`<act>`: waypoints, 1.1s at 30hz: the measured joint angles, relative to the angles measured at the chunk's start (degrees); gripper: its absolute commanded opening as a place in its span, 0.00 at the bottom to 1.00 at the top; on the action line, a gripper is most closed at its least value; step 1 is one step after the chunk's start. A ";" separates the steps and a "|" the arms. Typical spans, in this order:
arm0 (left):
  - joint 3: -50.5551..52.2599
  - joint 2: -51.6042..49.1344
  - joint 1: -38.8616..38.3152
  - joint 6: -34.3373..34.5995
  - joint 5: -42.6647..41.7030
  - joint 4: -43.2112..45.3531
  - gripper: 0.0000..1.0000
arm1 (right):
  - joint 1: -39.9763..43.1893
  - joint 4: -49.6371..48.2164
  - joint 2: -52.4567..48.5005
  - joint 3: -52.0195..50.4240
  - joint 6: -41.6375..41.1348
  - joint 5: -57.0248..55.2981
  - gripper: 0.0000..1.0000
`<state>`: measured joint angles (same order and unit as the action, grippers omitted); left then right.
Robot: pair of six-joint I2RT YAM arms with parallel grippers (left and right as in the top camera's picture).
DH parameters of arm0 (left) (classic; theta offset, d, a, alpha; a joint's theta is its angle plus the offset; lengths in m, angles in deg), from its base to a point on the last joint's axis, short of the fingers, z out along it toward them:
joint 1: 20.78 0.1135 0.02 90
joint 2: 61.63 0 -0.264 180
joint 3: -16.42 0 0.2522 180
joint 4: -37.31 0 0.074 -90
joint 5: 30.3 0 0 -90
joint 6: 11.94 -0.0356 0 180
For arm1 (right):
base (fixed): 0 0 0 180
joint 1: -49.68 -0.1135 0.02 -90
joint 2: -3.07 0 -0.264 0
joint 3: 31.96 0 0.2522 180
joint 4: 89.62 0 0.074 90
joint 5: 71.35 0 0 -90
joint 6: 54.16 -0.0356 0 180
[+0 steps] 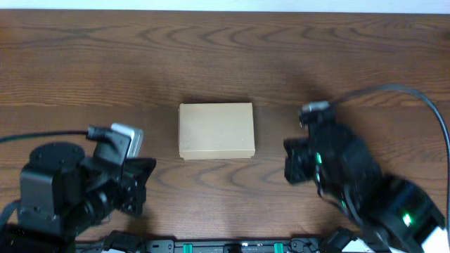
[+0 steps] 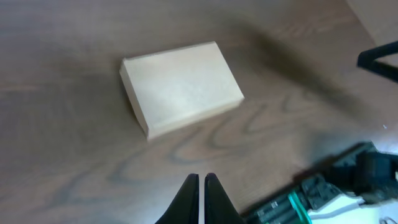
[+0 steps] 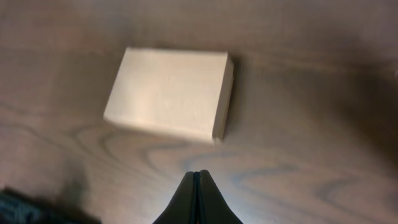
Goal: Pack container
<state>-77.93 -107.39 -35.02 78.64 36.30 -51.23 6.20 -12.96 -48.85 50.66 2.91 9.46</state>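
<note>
Container point(image 1: 216, 131) sits closed at the middle of the wooden table point(image 1: 225, 56), plain tan card, no print or label readable on it. Left gripper point(image 2: 201, 186) hangs short of it, fingers pressed together, pinching nothing. Right gripper point(image 3: 196, 183) likewise: tips closed tight, empty, box just ahead.

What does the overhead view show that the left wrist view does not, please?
Only the overhead view shows the left arm beside the container, and the table's far edge. Only the left wrist view shows the left gripper close up, its fingers nearly together and holding nothing. Both show the closed container lying flat on the wooden table, with nothing touching it.
</note>
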 measured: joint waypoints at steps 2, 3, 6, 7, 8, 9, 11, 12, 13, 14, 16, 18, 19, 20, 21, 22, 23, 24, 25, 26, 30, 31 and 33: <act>1.92 2.12 0.00 -0.17 -0.48 -1.46 0.06 | -2.99 0.11 3.63 -5.14 -2.05 -1.31 0.02; 3.89 3.63 0.00 -0.15 -0.68 -1.79 0.06 | -4.22 0.15 5.18 -7.98 -3.17 -1.75 0.02; 10.14 7.54 0.00 0.15 -0.70 -1.62 0.06 | -6.34 0.55 8.52 -15.21 -6.47 -2.51 0.02; 12.07 8.70 0.00 0.35 -0.70 -1.14 0.06 | -6.62 0.44 9.51 -17.05 -7.48 -2.56 0.01; 14.40 10.01 0.00 0.74 -0.72 -0.50 0.06 | -6.86 0.44 10.47 -18.88 -8.52 -2.51 0.02; 16.55 11.21 0.00 1.14 -0.72 0.20 0.06 | -7.04 0.50 11.30 -20.46 -9.38 -2.51 0.01; 20.04 13.05 0.00 2.27 -0.72 1.73 0.06 | -7.06 0.66 12.57 -22.14 -10.64 -2.32 0.01; 21.09 13.51 0.00 2.93 -0.72 2.25 0.14 | -7.06 0.63 12.96 -22.34 -11.17 -2.32 0.14; 21.66 13.68 0.00 3.43 -0.72 2.73 0.44 | -7.06 0.46 13.11 -22.34 -11.87 -2.29 0.33; 21.92 13.75 0.00 3.98 -0.81 3.08 0.95 | -7.06 0.28 13.22 -22.34 -12.33 -2.36 0.52; 22.01 13.75 0.00 5.53 -0.87 3.28 0.95 | -7.06 0.37 13.27 -22.34 -12.35 -2.23 0.99; 22.01 13.75 0.00 6.78 -0.87 3.15 0.95 | -7.06 0.72 13.27 -22.34 -12.63 -2.21 0.99; 22.01 13.75 0.00 7.15 -0.87 2.97 0.95 | -7.06 0.96 13.27 -22.34 -12.74 -2.21 0.99; 22.01 13.75 0.00 7.69 -0.85 2.73 0.95 | -7.06 1.01 13.27 -22.34 -12.79 -2.21 0.99; 22.01 13.75 0.00 8.00 -0.87 2.69 0.95 | -7.06 1.01 13.27 -22.34 -12.83 -2.21 0.99; 22.03 13.75 0.00 8.26 -0.87 2.69 0.96 | -7.06 1.01 13.27 -22.34 -12.92 -2.21 0.99; 22.01 13.75 0.00 8.41 -0.87 2.67 0.95 | -7.06 1.03 13.27 -22.34 -12.96 -2.21 0.99; 22.03 13.75 0.00 8.59 -0.87 2.67 0.95 | -7.06 1.01 13.27 -22.34 -12.98 -2.21 0.99; 22.01 13.75 0.00 8.63 -0.87 2.67 0.95 | -7.06 1.03 13.27 -22.34 -12.98 -2.21 0.99; 22.01 13.75 0.00 8.66 -0.87 2.67 0.95 | -7.06 1.03 13.27 -22.34 -13.00 -2.21 0.99; 22.01 13.75 0.00 8.66 -0.87 2.67 0.95 | -7.06 1.03 13.27 -22.34 -13.03 -2.21 0.99; 22.01 13.75 0.00 8.66 -0.87 2.67 0.96 | -7.06 1.03 13.27 -22.34 -13.05 -2.21 0.99; 22.01 13.75 0.00 8.66 -0.87 2.67 0.95 | -7.06 1.03 13.27 -22.34 -13.11 -2.21 0.99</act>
<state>-55.92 -93.64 -35.02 87.29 35.43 -48.57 -0.86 -11.94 -35.59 28.32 -10.20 7.25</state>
